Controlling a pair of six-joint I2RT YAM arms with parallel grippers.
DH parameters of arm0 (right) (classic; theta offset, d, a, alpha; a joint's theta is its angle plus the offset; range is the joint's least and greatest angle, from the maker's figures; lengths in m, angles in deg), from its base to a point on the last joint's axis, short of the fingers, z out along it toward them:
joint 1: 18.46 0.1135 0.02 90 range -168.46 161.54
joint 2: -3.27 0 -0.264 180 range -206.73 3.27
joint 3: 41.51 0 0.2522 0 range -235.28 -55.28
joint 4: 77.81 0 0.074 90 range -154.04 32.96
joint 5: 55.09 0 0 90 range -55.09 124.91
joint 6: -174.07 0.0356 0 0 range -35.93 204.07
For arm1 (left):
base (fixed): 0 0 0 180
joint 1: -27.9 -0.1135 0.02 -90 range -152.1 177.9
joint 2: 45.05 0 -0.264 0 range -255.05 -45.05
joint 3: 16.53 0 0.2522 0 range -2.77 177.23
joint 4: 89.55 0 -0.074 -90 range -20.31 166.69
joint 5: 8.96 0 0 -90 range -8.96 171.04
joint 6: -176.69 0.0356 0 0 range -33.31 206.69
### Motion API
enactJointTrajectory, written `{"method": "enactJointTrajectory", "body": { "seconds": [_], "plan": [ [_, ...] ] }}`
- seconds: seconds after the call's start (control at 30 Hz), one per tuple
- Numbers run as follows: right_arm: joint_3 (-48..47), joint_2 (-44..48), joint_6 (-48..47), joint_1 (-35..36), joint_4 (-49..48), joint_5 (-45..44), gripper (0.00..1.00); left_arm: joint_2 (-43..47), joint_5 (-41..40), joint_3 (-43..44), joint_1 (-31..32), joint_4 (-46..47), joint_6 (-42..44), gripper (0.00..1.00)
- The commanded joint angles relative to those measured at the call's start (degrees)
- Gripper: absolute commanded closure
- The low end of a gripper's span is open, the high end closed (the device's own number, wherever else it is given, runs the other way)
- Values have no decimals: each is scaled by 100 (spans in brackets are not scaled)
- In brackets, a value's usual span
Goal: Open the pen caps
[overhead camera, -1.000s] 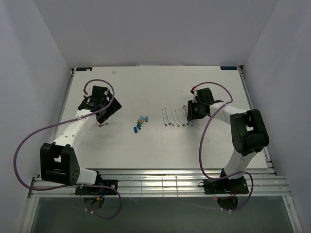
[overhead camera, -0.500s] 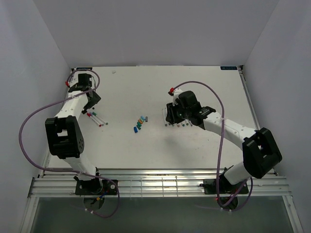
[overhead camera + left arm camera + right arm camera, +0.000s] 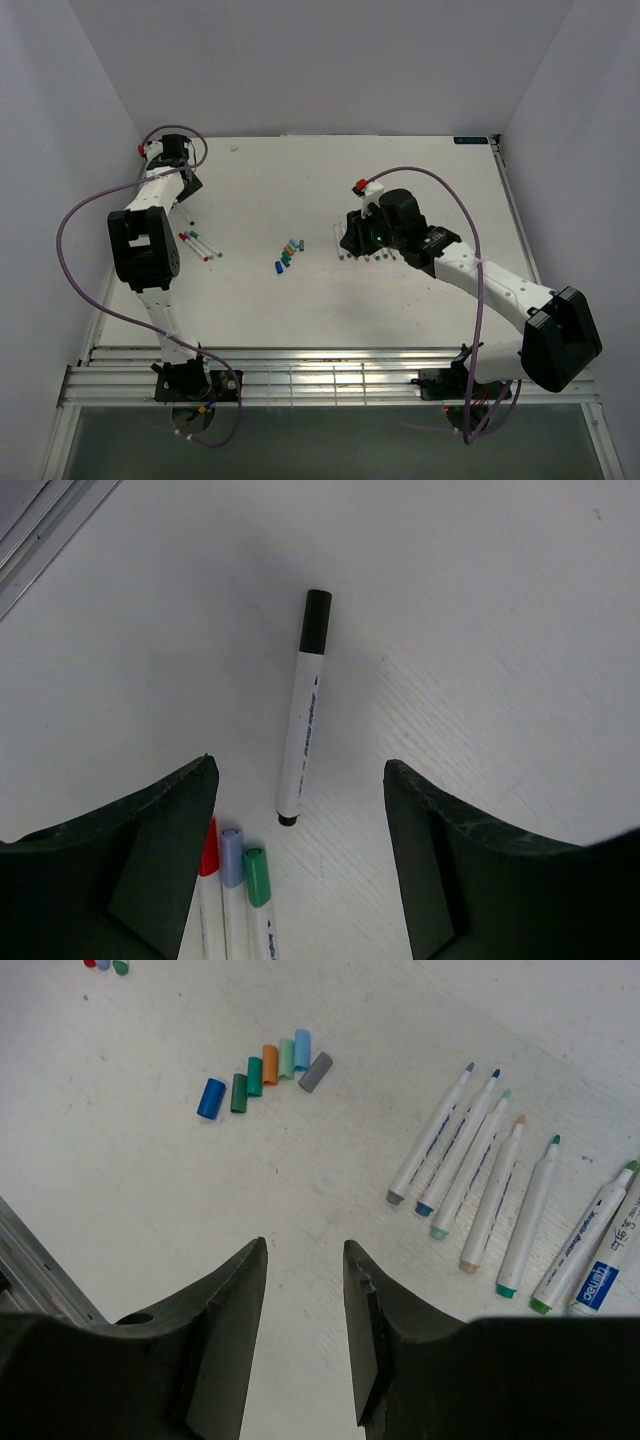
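Tabletop of plain white is seen with marker pens sorted into groups. At the far left, the left gripper is held low over a thin white-barrelled pen with a black cap. Its jaws are spread wide to either side of the barrel, touching and holding nothing, which is judged to be the line-up for a grasp. Just beside it, three capped pens with red, pale blue and green caps are laid together, apparently awaiting their turn. Near the table's middle, seven short loose plastic caps in blue, green, teal, orange, pale green, light blue and grey are lined up, set apart from the row of uncapped white pens at the right, tips bared. The right gripper is poised above bare table near these two groups, its jaws parted only narrowly and empty.
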Motion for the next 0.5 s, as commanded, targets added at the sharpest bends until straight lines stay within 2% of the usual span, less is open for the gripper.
{"method": "enactJointTrajectory", "body": {
  "seconds": [0.0,0.17,0.47],
  "plan": [
    [91,11,-72,15,-217,41,57,-43,-298,255,-142,277,213,22],
    [99,-85,-90,15,-287,111,57,-245,35,325,-274,487,177,23],
    [108,-156,-134,23,-305,49,57,-720,89,668,-275,514,301,26]
  ]
}}
